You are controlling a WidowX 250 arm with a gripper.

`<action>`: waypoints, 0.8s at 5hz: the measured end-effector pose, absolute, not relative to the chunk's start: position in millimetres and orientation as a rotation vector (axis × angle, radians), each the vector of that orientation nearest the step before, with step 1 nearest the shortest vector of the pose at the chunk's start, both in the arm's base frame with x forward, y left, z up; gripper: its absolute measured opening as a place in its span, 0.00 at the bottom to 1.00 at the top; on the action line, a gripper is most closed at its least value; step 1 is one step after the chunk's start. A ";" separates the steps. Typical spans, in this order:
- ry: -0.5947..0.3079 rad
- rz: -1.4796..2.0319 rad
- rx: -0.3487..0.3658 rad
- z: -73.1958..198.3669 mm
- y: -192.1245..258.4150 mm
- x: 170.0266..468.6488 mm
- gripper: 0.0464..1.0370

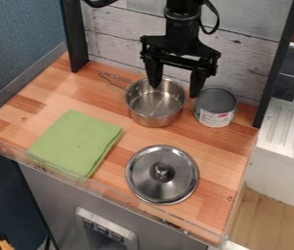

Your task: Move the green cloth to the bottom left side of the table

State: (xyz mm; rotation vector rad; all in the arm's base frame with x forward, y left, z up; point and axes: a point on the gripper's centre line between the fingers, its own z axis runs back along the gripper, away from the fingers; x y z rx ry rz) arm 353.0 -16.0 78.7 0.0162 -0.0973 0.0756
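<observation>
A: Where is the green cloth (pixel 74 144) lying?

B: It's lying folded and flat at the lower left of the frame, by the front edge of the surface (pixel 220 146), left of the lid (pixel 162 185). I'm judging that it's already sitting in the goal area, so at most a small adjustment is remaining.

A: And the end effector (pixel 175 87)?

B: It's hanging at the upper middle, by the pot (pixel 157 117) and the can (pixel 216 117). Its fingers (pixel 198 83) are standing wide apart, holding nothing.

A: Suppose we're nudging the cloth further. How are we doing it well?

B: We're rising clear of the pot before crossing left, then coming straight down over the cloth's middle and pinching a shallow fold without pressing hard. We're lifting slightly, easing it leftward, and lowering it gently so the layers aren't opening. We're minding the clear rail (pixel 136 204) along the front, where an edge could be catching. If the spot is looking right, we're leaving it alone.
</observation>
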 end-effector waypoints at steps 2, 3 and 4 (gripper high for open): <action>-0.009 0.087 0.028 50.2 2.5 328.3 0.96; -0.009 0.072 0.025 54.5 20.6 310.9 0.96; -0.013 0.049 0.027 54.7 39.4 290.5 0.96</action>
